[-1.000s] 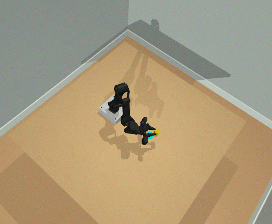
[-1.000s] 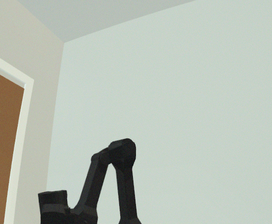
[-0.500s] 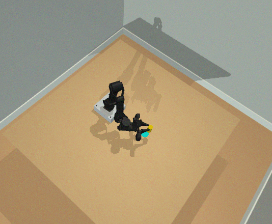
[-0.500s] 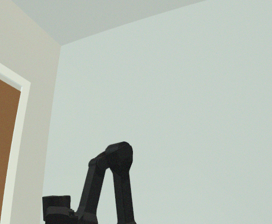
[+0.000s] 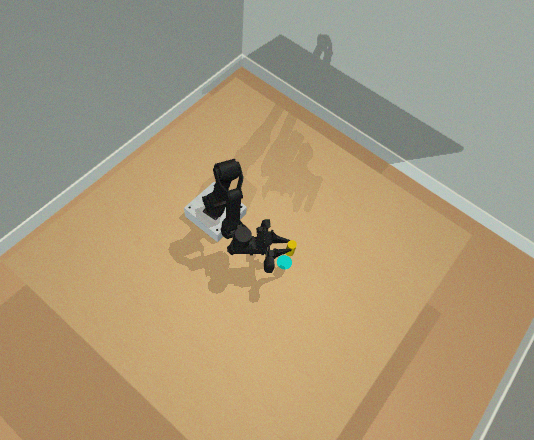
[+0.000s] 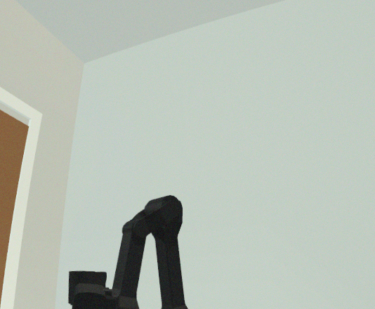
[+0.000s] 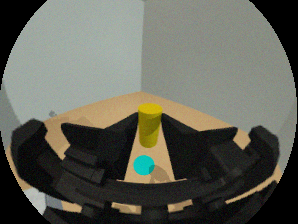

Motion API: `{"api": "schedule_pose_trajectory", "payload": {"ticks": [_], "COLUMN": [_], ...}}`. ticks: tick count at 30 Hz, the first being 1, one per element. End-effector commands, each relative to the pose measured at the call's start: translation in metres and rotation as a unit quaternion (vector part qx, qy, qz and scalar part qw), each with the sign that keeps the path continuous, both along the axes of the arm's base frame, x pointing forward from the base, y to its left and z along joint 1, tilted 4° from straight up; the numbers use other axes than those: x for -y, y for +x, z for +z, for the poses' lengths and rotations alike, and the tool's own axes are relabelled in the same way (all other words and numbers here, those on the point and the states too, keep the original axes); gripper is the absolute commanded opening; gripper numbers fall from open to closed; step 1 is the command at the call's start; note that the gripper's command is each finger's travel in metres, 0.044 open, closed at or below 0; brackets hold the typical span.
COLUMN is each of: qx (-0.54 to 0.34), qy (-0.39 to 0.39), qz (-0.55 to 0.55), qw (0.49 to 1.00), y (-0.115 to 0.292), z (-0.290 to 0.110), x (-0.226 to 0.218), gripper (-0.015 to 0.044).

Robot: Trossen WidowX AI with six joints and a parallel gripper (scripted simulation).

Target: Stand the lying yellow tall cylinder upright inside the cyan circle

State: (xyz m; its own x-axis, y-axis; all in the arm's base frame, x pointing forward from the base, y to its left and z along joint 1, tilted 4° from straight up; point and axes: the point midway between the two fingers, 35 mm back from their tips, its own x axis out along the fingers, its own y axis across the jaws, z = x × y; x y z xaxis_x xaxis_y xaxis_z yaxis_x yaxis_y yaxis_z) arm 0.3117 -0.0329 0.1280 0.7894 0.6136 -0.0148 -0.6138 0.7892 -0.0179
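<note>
- Arm base (image 5: 215, 212) sits left of the work; the arm folds low and reaches right along the floor (image 5: 374, 280).
- Gripper (image 5: 283, 252) is clamped on the yellow cylinder (image 5: 291, 246), held at the fingertips. In the wrist view the cylinder (image 7: 149, 124) looks upright between the fingers.
- Cyan circle (image 5: 284, 262) lies just beside the cylinder, toward the camera; in the wrist view the circle (image 7: 143, 165) shows below and nearer than the cylinder's foot.
- Step in hand, as I judge it: carry the cylinder over the circle. Centre it there, keep its axis vertical, lower until the base seats flat, and only then open.
- Hard to make out: whether the base touches the floor; the cylinder's lower end shows between the fingers, but not its height.
- Exterior view shows only the arm's elbow (image 6: 164, 214); gripper, cylinder and circle are cut off below.
</note>
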Motion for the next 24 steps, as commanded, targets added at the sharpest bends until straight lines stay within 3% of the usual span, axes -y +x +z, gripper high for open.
{"api": "schedule_pose_trajectory", "payload": {"ticks": [1,24], "qx": [0.001,-0.007], "qy": [0.003,0.005], "qz": [0.005,0.007], "qw": [1.0,1.0], "y": [-0.006,-0.005], "z": [-0.001,-0.013], "x": [-0.003,-0.002], "gripper": [0.0105,0.0105]}}
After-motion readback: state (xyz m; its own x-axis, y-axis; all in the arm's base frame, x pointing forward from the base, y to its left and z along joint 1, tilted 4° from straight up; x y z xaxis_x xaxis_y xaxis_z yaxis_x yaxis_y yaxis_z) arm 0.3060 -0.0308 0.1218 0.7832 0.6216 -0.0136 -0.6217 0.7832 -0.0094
